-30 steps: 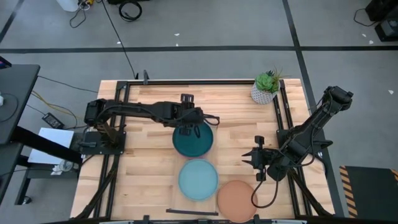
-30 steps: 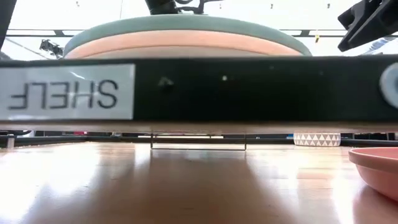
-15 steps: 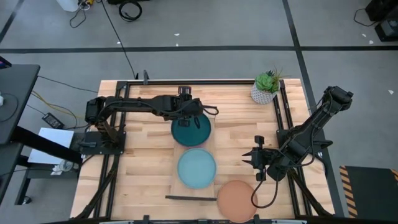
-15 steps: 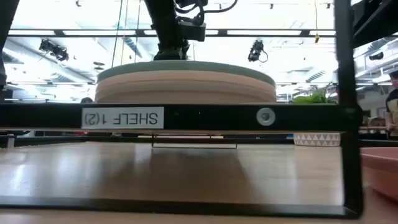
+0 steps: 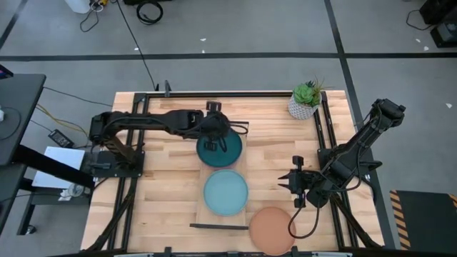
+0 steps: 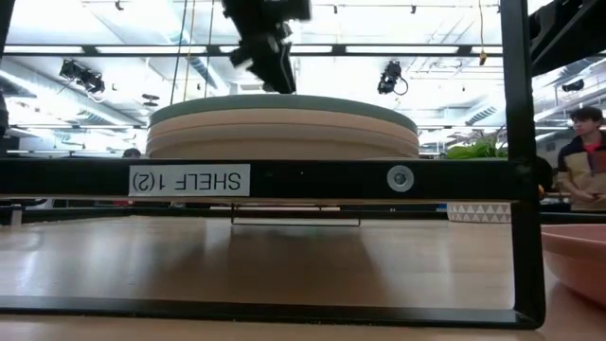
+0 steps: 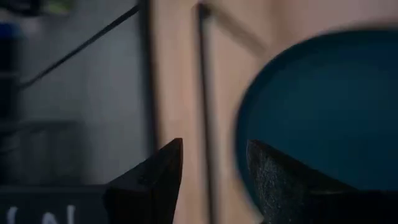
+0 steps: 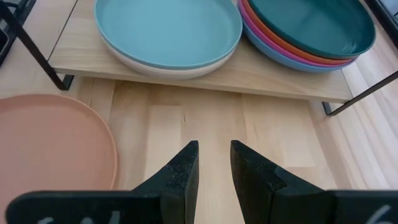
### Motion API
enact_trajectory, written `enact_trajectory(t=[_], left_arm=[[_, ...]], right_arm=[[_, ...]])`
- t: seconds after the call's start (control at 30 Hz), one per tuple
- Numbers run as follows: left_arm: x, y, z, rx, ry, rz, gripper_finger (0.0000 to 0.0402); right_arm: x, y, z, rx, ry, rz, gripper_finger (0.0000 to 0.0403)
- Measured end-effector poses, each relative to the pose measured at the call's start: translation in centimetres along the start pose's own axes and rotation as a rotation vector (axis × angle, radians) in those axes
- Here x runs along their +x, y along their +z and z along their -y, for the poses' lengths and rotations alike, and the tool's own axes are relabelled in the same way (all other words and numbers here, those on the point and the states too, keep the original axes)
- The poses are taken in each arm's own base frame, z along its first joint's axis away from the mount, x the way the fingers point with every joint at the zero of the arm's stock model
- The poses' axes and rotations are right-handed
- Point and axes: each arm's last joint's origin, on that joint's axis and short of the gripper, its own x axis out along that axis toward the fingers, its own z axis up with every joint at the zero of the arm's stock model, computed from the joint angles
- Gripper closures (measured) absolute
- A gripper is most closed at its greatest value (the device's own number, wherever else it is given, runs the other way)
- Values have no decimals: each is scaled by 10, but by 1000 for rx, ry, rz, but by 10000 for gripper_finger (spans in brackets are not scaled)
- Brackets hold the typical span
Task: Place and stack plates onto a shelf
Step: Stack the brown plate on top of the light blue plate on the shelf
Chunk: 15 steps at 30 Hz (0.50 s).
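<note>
Cut off at the right edge of the low view: round terracotta plate (image 6: 578, 260), only its rim showing. Blurred throughout the left wrist view: round dark teal plate (image 7: 323, 112), running past the picture's right edge. Hidden under the round light blue plate (image 8: 168, 28) in the right wrist view: all but the rim of a cream plate (image 8: 158, 67).
</note>
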Motion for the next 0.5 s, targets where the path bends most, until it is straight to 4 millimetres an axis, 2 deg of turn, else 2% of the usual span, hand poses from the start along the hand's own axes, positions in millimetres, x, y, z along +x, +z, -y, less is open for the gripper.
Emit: enact_trajectory(t=[0.27,0.5], left_arm=[[-33,19,26,-222,-435,262,217],[-59,29,65,-329,-528,234,217]], right_arm=[[5,-1,-6,103,65,-49,305],[36,-8,-35,155,185,-212,305]])
